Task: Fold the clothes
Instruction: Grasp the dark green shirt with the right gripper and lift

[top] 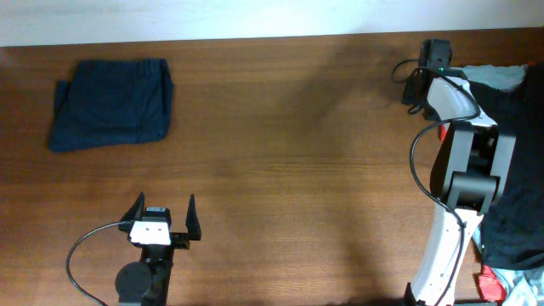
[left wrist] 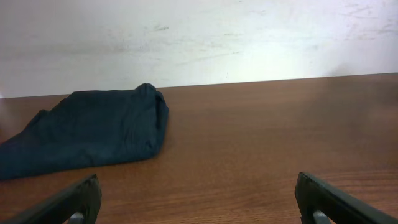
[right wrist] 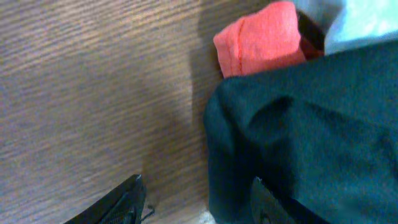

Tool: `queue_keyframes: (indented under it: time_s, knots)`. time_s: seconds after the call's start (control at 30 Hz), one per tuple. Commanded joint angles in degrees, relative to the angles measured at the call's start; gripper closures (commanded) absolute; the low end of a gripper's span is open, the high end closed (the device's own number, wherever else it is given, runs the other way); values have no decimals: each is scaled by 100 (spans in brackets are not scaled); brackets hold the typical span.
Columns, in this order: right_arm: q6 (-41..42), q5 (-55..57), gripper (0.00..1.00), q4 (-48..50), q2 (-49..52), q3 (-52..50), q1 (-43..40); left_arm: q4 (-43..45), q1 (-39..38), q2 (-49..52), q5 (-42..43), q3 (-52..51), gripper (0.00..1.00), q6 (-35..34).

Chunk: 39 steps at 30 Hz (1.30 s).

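A folded navy garment (top: 110, 104) lies at the table's far left and also shows in the left wrist view (left wrist: 93, 134). My left gripper (top: 163, 212) is open and empty near the front edge, well short of it (left wrist: 199, 205). A black garment (top: 520, 170) is heaped at the right edge, with light grey-blue fabric (top: 503, 76) behind it. My right gripper (right wrist: 196, 205) is open at the black garment's (right wrist: 298, 124) left edge: one finger over bare wood, the other over the fabric. A red garment (right wrist: 261, 40) lies just beyond.
The wooden table (top: 297, 153) runs to a pale wall at the back. The right arm (top: 455, 110) reaches over the clothes pile. More red fabric (top: 491, 285) shows at the front right corner.
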Motion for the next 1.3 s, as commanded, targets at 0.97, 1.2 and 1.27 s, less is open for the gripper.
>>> queue_keyframes:
  time_s: [0.97,1.2,1.27]
  knots:
    - [-4,-529,96,33,24,116,-293,-22,-22,-48,61,-22,1,90]
    - [2,-527,96,-188,-1154,118,-295,-22,-22,-48,61,-22,1,90]
    - [0,-525,96,-260,-1497,118,-295,-22,-22,-48,61,-22,1,90]
